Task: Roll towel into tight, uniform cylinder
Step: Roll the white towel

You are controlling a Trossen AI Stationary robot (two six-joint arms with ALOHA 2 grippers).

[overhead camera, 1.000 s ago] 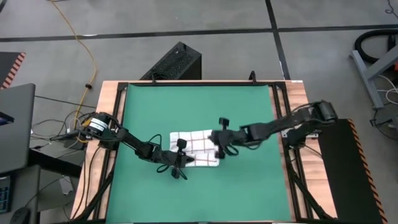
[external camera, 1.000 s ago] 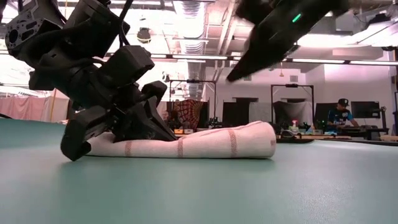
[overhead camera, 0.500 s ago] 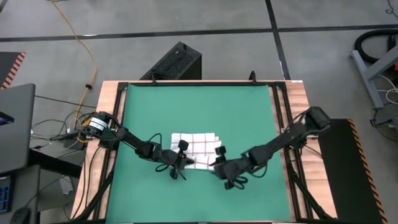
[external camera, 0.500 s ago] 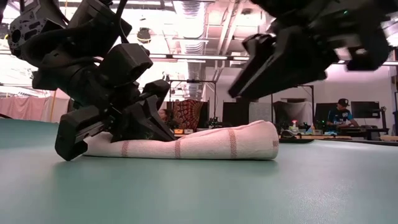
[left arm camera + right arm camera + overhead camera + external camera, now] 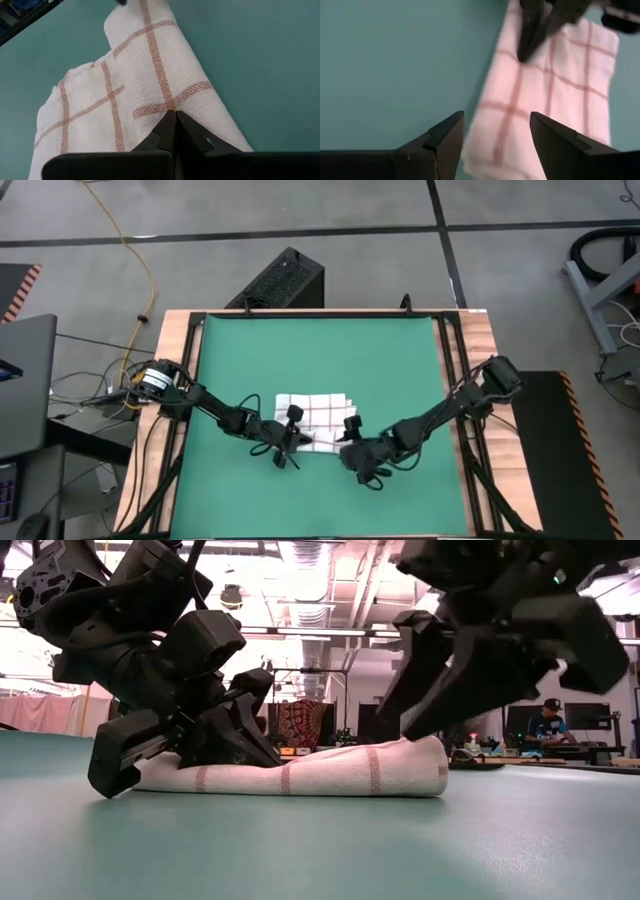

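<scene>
The towel (image 5: 315, 408), white with red-brown checks, lies on the green mat (image 5: 320, 350) near its front middle, with its near edge rolled into a low roll (image 5: 330, 770). My left gripper (image 5: 300, 442) sits at the roll's left part, its tips shut together on the cloth (image 5: 175, 120). My right gripper (image 5: 352, 444) is open just above the roll's right end (image 5: 440, 710). In the right wrist view the towel (image 5: 545, 85) lies beyond the open right gripper (image 5: 495, 145), and the left gripper (image 5: 540, 20) shows farther off.
The mat fills a wood-edged table (image 5: 190, 360). A black box (image 5: 285, 280) stands on the floor past the far edge, and a grey unit (image 5: 25, 385) is at the left. A person (image 5: 547, 720) sits far off in the room.
My right arm has swung from the towel's far right side round to its near right end and come down close over the roll. The left gripper and the towel have stayed put.
</scene>
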